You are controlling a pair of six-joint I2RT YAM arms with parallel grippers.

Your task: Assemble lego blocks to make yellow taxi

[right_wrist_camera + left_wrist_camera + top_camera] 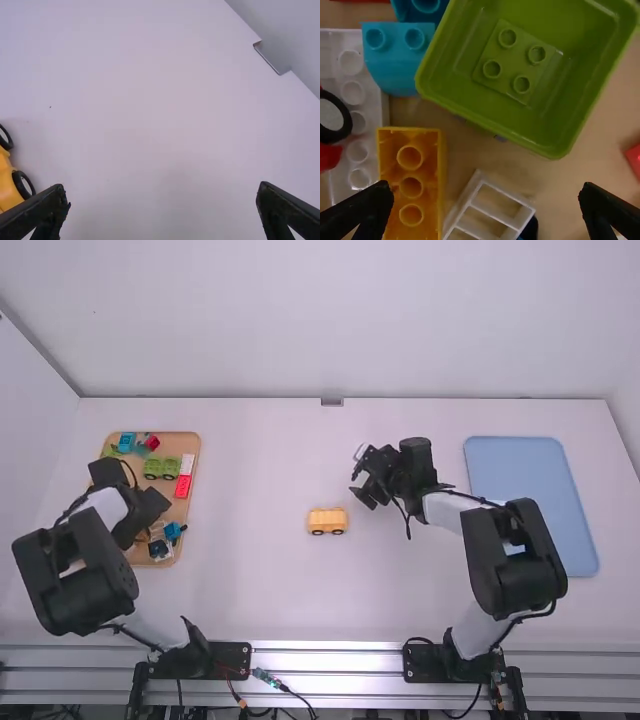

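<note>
Hovering over the wooden tray, your left end effector is spread wide, gripping nothing, with a yellow block lying below. Your right end effector, also wide open and empty, is near the yellow wheeled car piece, which rests mid-worktop, between both arms.

Left hand pointing down, fingers spread wide; right hand angled inward, fingers likewise apart.
</note>
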